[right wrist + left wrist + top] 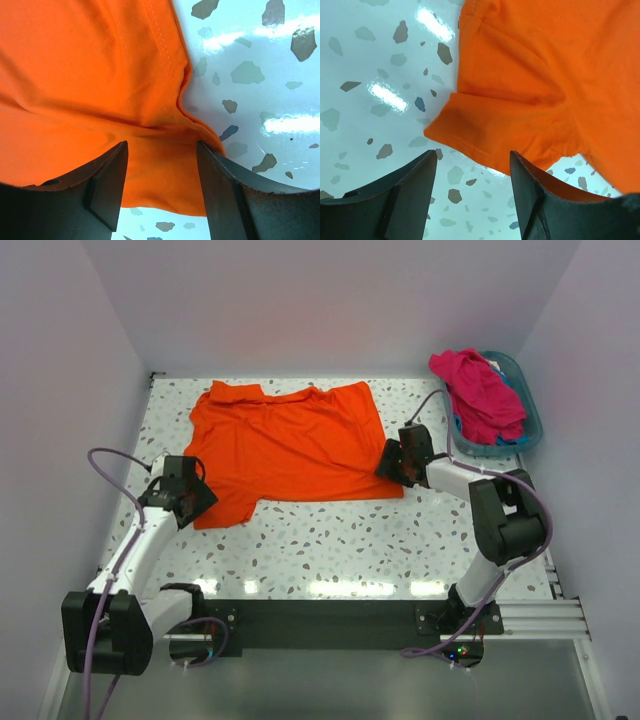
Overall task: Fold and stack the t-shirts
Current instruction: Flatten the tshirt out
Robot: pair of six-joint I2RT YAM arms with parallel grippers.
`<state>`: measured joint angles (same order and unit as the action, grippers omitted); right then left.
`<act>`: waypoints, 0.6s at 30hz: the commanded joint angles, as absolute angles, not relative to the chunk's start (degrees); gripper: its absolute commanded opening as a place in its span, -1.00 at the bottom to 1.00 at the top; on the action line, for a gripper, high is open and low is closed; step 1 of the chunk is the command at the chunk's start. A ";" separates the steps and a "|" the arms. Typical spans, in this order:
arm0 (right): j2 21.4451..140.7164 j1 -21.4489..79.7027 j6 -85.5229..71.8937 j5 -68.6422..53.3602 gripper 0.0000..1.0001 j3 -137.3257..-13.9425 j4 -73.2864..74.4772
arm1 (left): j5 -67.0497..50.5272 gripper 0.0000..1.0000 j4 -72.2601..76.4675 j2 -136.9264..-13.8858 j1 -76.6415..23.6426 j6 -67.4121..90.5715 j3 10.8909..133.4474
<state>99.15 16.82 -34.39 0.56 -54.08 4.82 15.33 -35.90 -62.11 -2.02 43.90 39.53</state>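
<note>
Folding seems unstarted: I see orange t-shirt (290,445) flat, magenta t-shirt (480,390) in teal basket (531,426) at two o'clock; left gripper (472,162) and right gripper (161,152) jaws apart.

High overhead view; wrist close-ups sharing orange t-shirt (290,445)

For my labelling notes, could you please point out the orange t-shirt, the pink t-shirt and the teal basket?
orange t-shirt (290,445), top view, middle of its body.
pink t-shirt (480,390), top view, bunched cloth.
teal basket (490,449), top view, near wall.
</note>
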 commanded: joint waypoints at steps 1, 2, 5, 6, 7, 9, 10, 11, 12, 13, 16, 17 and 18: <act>96.69 16.43 -32.96 3.16 0.22 -52.56 7.03 | 11.95 0.29 -34.54 -60.38 -3.25 44.99 36.84; 95.98 16.35 -32.87 3.60 0.23 -52.38 7.29 | 13.08 0.29 -34.54 -60.38 -5.25 46.31 36.48; 94.75 16.43 -32.70 4.13 0.23 -51.94 7.47 | 15.72 0.29 -34.45 -60.73 -10.09 48.95 35.33; 94.40 16.44 -32.78 4.04 0.23 -51.86 7.38 | 17.56 0.29 -34.54 -61.17 -13.33 50.96 35.25; 94.13 16.44 -32.70 4.13 0.23 -51.86 7.47 | 18.01 0.29 -34.37 -62.30 -14.49 51.85 35.07; 93.69 16.52 -32.78 4.22 0.23 -51.86 7.65 | 18.45 0.29 -33.32 -63.80 -15.73 53.17 34.81; 93.43 16.44 -32.70 4.31 0.24 -51.77 7.65 | 18.54 0.29 -32.70 -65.29 -15.73 53.26 34.37; 93.25 16.52 -32.61 4.22 0.24 -51.59 7.65 | 18.81 0.29 -31.22 -66.00 -15.73 53.26 34.10; 93.08 16.44 -32.69 4.39 0.24 -51.50 7.65 | 19.68 0.29 -30.51 -66.70 -15.82 53.26 33.93; 92.64 16.44 -32.78 4.39 0.25 -51.24 7.65 | 20.04 0.29 -29.72 -68.01 -15.82 53.09 33.75; 92.20 16.44 -32.78 4.39 0.25 -51.06 7.73 | 20.83 0.27 -26.99 -71.18 -15.82 52.47 33.84; 91.76 16.52 -32.78 4.74 0.26 -51.06 7.82 | 20.92 0.24 -25.76 -71.89 -15.82 52.30 33.58; 91.50 16.52 -32.78 4.83 0.27 -50.98 7.91 | 20.83 0.21 -25.14 -72.59 -15.82 52.03 33.40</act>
<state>94.28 16.80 -33.41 3.01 -51.40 7.75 18.44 -30.50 -71.13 -15.55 51.51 33.85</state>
